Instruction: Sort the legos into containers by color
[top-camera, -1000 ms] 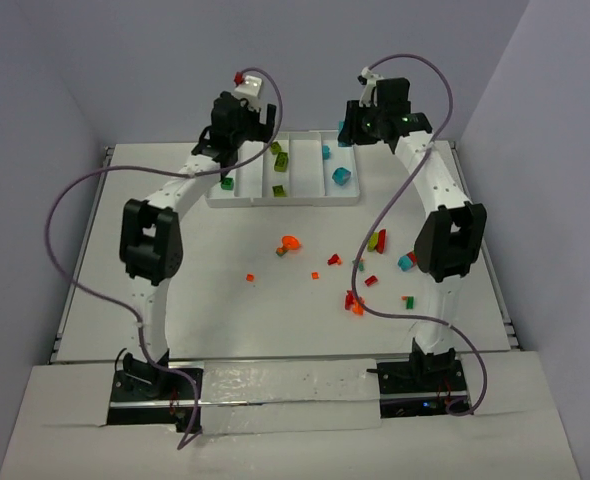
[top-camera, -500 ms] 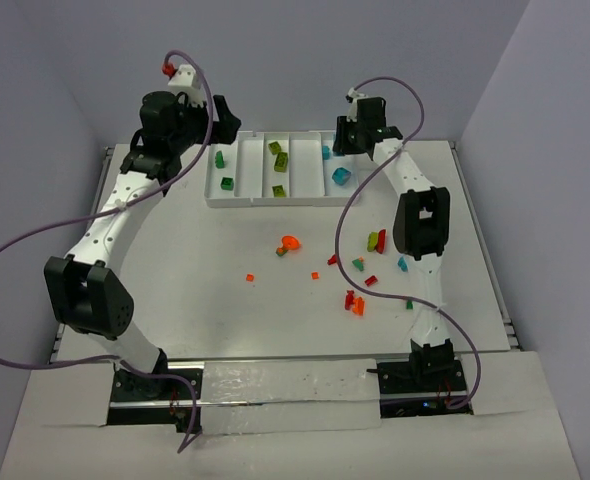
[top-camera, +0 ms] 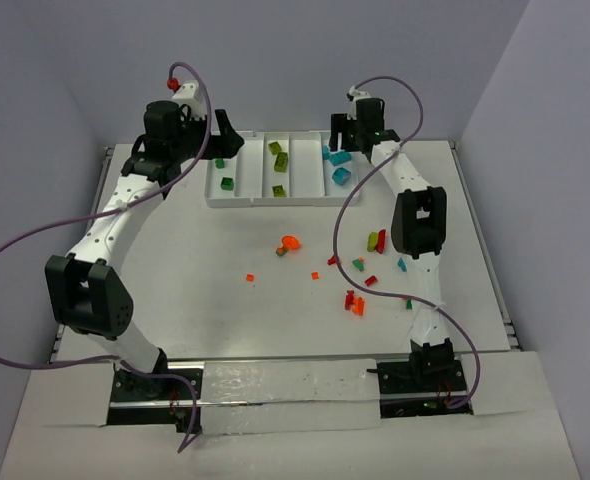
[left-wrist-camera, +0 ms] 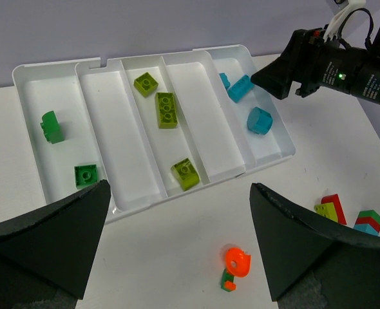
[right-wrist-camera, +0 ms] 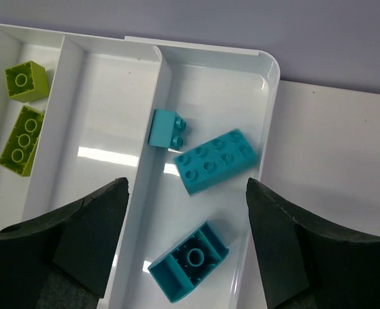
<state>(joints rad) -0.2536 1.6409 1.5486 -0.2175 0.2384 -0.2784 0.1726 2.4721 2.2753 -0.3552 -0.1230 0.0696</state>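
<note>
The white tray stands at the back of the table. In the left wrist view the tray holds two dark green bricks in its leftmost compartment, three lime bricks in the middle one and three teal bricks in the rightmost. My right gripper hangs open and empty over the tray's right end, above a long teal brick and an upturned one. My left gripper is open and empty at the tray's left end. Loose legos lie mid-table.
An orange round piece on a small green bit lies in front of the tray. A red and lime stack and teal bits lie by the right arm's links. The back wall rises just behind the tray.
A teal brick has landed in the rightmost compartment under my right gripper. My left arm has swung from over the tray to its left end.
</note>
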